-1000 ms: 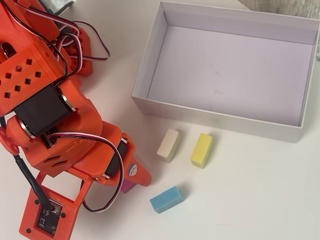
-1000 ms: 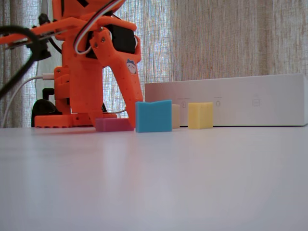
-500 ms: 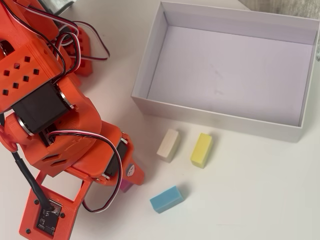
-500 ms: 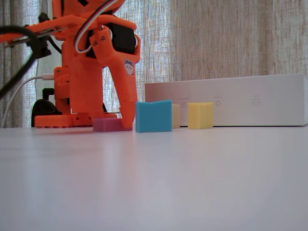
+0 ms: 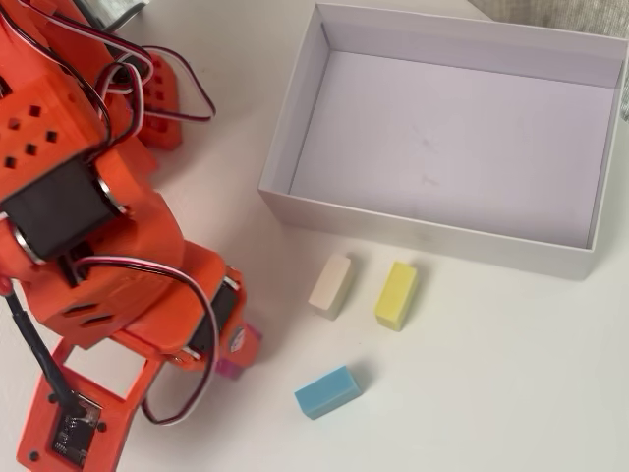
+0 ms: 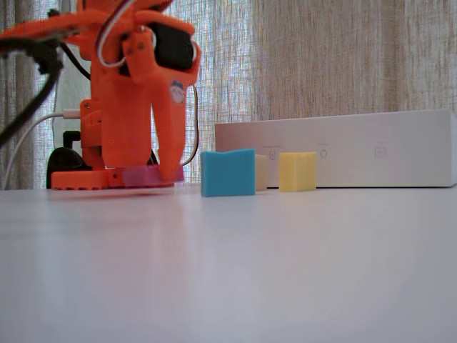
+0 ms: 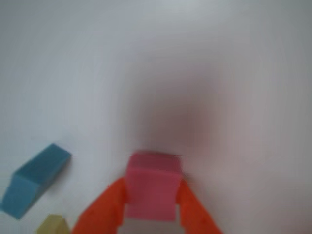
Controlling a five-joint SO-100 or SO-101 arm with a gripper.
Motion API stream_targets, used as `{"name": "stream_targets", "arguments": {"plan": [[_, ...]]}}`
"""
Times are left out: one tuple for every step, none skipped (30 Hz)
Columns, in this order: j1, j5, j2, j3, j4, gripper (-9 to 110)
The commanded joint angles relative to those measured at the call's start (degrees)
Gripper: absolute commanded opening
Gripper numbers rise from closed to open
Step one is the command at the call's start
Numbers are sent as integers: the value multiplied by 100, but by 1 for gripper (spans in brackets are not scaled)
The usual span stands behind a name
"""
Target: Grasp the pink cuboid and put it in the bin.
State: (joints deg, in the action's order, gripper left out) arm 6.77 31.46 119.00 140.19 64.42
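Pink cuboid [image 7: 152, 187] sits clamped between your tool [image 7: 148, 214] fingers, apparently just clear of the counter [image 6: 285, 271], left of the blue block [image 6: 228, 172] in the fixed view, well apart from the bin [image 5: 295, 128].

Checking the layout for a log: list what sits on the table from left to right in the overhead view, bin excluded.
pink cuboid held in the claw → blue block → cream block → yellow block

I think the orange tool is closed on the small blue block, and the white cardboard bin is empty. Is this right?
Not quite: the orange tool is closed on the small pink cuboid, as the wrist view shows. The blue block lies apart on the table. The white cardboard bin is empty.
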Motion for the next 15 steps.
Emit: {"name": "stream_targets", "arguments": {"plan": [[62, -9, 580, -580, 650, -8], [62, -9, 738, -791, 861, -8], [62, -9, 870, -1037, 1072, -8], [35, -9, 958, -1301, 1274, -8], [0, -9, 1046, -1573, 1459, -8], [-53, 0, 1099, -1872, 1635, -8], [-123, 0, 1134, -2197, 1793, -8], [-237, -9, 1134, -2558, 1969, -8], [-378, -18, 1134, -2918, 2101, -8], [-536, -26, 1134, -3287, 2215, -8], [-694, -35, 1107, -3621, 2294, -8], [-888, -35, 1099, -3946, 2329, -8], [-1107, -35, 1081, -4228, 2329, -8], [-1336, -35, 1072, -4491, 2294, -8], [-1600, -35, 1072, -4676, 2206, -8]]}}
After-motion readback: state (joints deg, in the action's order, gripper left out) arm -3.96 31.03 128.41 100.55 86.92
